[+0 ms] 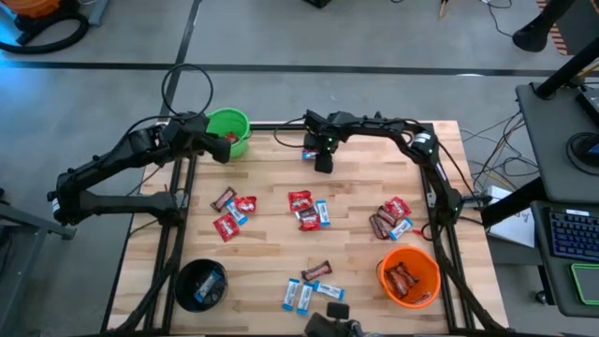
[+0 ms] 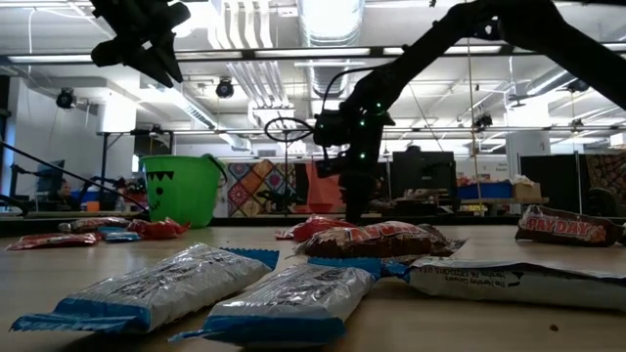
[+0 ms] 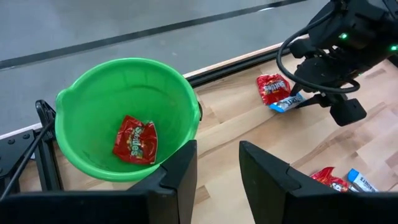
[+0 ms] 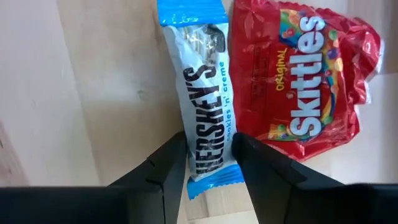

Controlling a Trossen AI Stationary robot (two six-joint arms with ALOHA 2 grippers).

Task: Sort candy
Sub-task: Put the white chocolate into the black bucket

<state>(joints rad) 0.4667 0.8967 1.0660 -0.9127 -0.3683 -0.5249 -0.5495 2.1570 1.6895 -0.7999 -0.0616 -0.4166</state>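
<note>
My right gripper (image 4: 209, 140) is open and points down at the table's far middle (image 1: 323, 161). Its fingers stand on either side of a blue-and-white candy bar (image 4: 205, 106), near one end of it. The bar lies flat on the wood beside a red candy packet (image 4: 305, 81). My left gripper (image 3: 217, 155) hangs open with nothing between its fingers, just on the table side of the green bucket (image 3: 81, 99) at the far left (image 1: 227, 129). One red packet (image 3: 135, 140) lies on the bucket's floor. My right gripper comes from above, its fingers (image 4: 168, 162) lying across the blue-and-white bar. They stand close to its two long sides near one end (image 4: 214, 177). I cannot tell whether they touch it. The bar lies flat on the table.
Loose candies lie in groups at the left (image 1: 232, 211), the middle (image 1: 307, 208), the right (image 1: 391, 217) and the near middle (image 1: 309, 285). An orange bucket (image 1: 384, 271) holding candy stands near right. A black bucket (image 1: 182, 281) with a blue-and-white packet stands near left.
</note>
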